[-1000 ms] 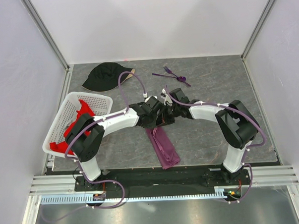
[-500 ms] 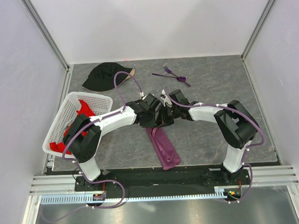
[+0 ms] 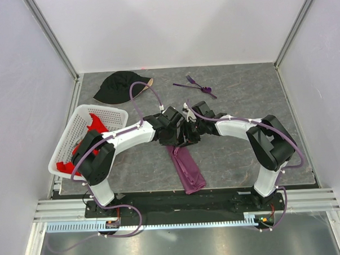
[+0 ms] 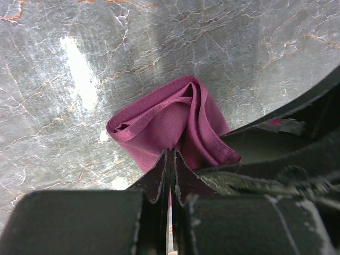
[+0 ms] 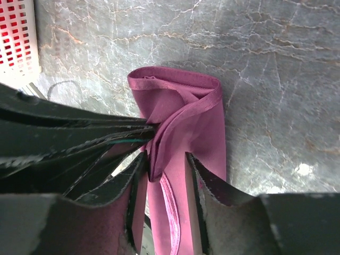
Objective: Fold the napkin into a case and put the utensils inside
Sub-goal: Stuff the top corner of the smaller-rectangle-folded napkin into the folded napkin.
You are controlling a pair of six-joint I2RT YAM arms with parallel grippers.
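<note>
The plum napkin (image 3: pixel 186 168) lies as a narrow folded strip between the two arm bases, its far end lifted where both grippers meet. In the left wrist view my left gripper (image 4: pixel 171 155) is shut on a fold of the napkin (image 4: pixel 170 117), which bunches just beyond the tips. In the right wrist view my right gripper (image 5: pixel 166 159) stands open; the napkin (image 5: pixel 183 106) runs loosely between its parted fingers. The left gripper's fingers (image 5: pixel 79 133) come in from the left and pinch the cloth there. The purple utensils (image 3: pixel 195 86) lie on the table at the back.
A black cap (image 3: pixel 118 86) sits at the back left. A white lattice basket (image 3: pixel 66 144) holding a red cloth (image 3: pixel 90 134) stands along the left edge. White walls enclose the grey marbled table (image 3: pixel 242 90).
The right gripper's jaws have parted and let go of the napkin. The left gripper keeps its pinch. The left arm edged slightly to the left early on, then stayed put.
</note>
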